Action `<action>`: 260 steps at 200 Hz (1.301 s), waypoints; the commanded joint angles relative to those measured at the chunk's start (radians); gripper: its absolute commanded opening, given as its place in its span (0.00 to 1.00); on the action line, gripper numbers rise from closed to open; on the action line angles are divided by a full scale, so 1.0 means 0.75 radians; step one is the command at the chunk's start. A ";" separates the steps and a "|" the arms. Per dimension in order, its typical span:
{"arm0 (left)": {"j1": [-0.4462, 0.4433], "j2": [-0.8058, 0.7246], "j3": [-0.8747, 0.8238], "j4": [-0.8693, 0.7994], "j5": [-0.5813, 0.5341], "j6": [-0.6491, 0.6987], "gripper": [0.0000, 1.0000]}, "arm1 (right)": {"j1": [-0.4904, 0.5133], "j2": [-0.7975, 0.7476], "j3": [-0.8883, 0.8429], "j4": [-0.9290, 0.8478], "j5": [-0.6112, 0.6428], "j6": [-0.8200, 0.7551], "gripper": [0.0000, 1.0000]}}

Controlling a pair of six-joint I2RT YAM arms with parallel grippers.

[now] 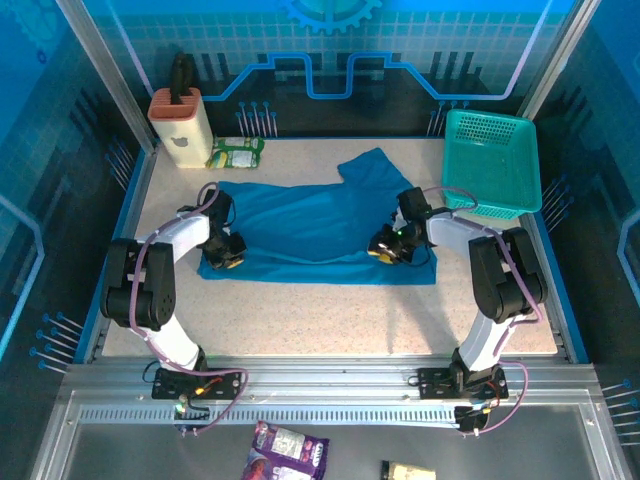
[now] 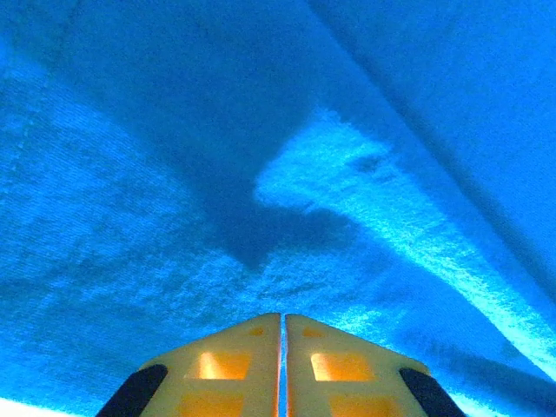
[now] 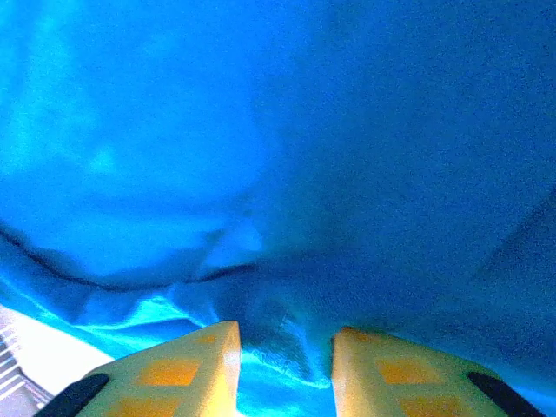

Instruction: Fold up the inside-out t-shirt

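Between the spread fingers of the right gripper (image 3: 285, 347) lay bunched t-shirt (image 1: 300, 230) cloth; the left gripper (image 2: 282, 347), nearly shut, was empty just above the shirt. Seemingly the grasping step; the right is still moving, while the left holds still.

Blue-tinted light; wrist views blurred, dark shadows crossing the t-shirt (image 2: 130, 217).

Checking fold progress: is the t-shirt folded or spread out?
Mostly spread out: the t-shirt lies wide across the table, one sleeve sticking out toward the basket.
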 commanded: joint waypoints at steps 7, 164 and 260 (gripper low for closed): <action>-0.003 -0.030 0.024 -0.024 -0.005 -0.009 0.10 | 0.005 0.099 0.174 0.161 -0.093 0.042 0.33; -0.028 0.101 0.110 0.034 0.112 0.016 0.12 | 0.141 0.050 0.068 0.048 -0.115 -0.143 0.55; -0.028 0.053 0.087 0.009 0.077 0.027 0.12 | 0.128 0.295 0.570 0.004 -0.120 -0.353 0.60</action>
